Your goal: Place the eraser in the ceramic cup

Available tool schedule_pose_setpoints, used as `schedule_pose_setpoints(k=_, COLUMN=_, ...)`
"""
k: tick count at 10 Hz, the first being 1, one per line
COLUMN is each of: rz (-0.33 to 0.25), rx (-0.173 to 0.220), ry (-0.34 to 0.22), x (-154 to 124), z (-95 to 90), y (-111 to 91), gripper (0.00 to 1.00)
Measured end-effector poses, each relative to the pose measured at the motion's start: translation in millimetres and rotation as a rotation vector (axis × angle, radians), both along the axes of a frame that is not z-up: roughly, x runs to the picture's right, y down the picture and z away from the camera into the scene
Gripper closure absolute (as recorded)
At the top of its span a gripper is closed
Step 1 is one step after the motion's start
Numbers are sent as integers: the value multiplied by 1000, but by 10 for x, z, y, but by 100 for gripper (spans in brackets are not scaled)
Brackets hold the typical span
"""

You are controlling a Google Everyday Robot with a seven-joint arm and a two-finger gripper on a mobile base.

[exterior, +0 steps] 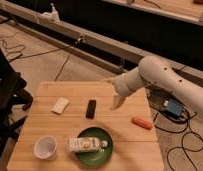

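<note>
Setting: a wooden desk (135, 150) on a floor strewn with cables, with a long rail behind.
Eraser (90, 108): black block lying flat mid-desk, nothing touching it.
Gripper (116, 104): just right of the eraser, pointing down over the desk; jaws released, holding nothing.
Ceramic cup (45, 147): white, upright, well apart from the eraser, toward the near left.
Green plate (95, 159): nearer the camera than the eraser, carrying a white bottle (87, 144).
White piece (60, 105): left of the eraser.
Orange object (141, 122): right of the eraser, past the gripper.
</note>
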State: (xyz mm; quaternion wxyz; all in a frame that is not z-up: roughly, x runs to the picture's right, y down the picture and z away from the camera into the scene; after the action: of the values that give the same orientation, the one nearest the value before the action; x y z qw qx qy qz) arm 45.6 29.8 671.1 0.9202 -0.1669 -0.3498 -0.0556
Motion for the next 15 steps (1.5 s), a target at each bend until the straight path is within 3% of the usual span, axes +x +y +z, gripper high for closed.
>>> schedule_pose_setpoints(k=11, rz=-19, rx=-1, ry=-10, x=-5, z=-11, y=11, gripper=20)
schedule_pose_setpoints(k=12, rz=-41, rx=-7, ry=-21, x=-13, z=-8, y=25, gripper=20)
schedule_pose_setpoints(k=15, rz=-241, rx=-96, ry=-97, x=-140, z=147, y=155, gripper=20)
